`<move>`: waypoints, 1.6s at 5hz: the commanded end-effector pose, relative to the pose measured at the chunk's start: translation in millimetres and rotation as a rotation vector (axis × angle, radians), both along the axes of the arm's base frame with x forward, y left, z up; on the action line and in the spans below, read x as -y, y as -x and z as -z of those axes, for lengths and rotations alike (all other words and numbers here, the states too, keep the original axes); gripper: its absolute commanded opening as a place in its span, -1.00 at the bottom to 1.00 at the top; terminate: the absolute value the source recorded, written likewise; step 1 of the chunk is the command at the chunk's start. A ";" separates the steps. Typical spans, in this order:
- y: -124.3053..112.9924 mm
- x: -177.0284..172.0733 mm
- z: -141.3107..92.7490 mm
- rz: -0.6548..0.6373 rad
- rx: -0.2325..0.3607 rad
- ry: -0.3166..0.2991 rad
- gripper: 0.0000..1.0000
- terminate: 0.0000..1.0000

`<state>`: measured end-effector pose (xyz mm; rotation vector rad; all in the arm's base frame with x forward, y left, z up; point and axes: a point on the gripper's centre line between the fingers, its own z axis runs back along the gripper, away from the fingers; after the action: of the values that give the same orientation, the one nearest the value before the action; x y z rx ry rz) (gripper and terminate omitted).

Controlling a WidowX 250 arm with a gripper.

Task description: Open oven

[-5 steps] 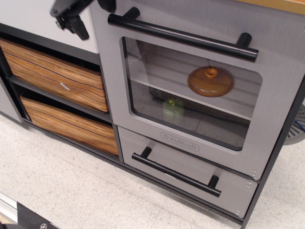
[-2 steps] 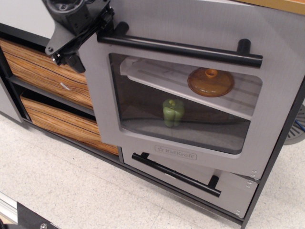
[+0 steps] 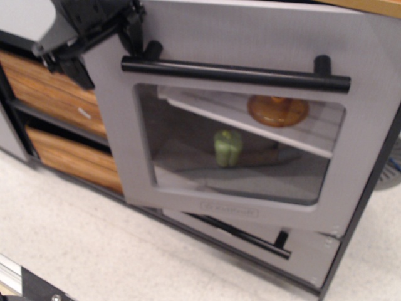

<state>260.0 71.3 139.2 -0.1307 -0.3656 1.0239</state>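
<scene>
The silver-grey oven has its door [image 3: 250, 37] swung partly out, its left edge toward me, hinged on the right. The long black bar handle [image 3: 235, 73] runs across the top of the door above the clear window [image 3: 188, 125]. My black gripper [image 3: 101, 42] is at the door's top left corner, by the left end of the handle. One dark finger [image 3: 67, 64] shows left of the door edge, and another part sits by the handle post. The blur hides whether the jaws clamp the door edge. Inside are a green pepper [image 3: 228, 148] and an orange lid [image 3: 277, 110] on a shelf.
A smaller grey drawer [image 3: 310, 254] with a black bar handle sits below the oven, partly covered by the open door. Two orange wood-grain drawers [image 3: 59, 94] [image 3: 75, 162] are on the left, behind the door's swing. The speckled floor [image 3: 94, 251] lies in front.
The oven door has swung from shut to partly open, its left edge coming out and leftward. My gripper moved with that corner. The pepper inside now shows clearly.
</scene>
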 end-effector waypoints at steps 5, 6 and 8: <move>60.3 -60.4 53.1 0.016 -0.215 -0.091 1.00 -1.00; 53.7 -89.2 47.5 -0.190 -0.176 -0.041 1.00 -1.00; 44.3 -131.8 42.7 -0.394 -0.146 -0.041 1.00 -1.00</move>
<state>229.9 195.4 78.9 0.0503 -0.2305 1.4191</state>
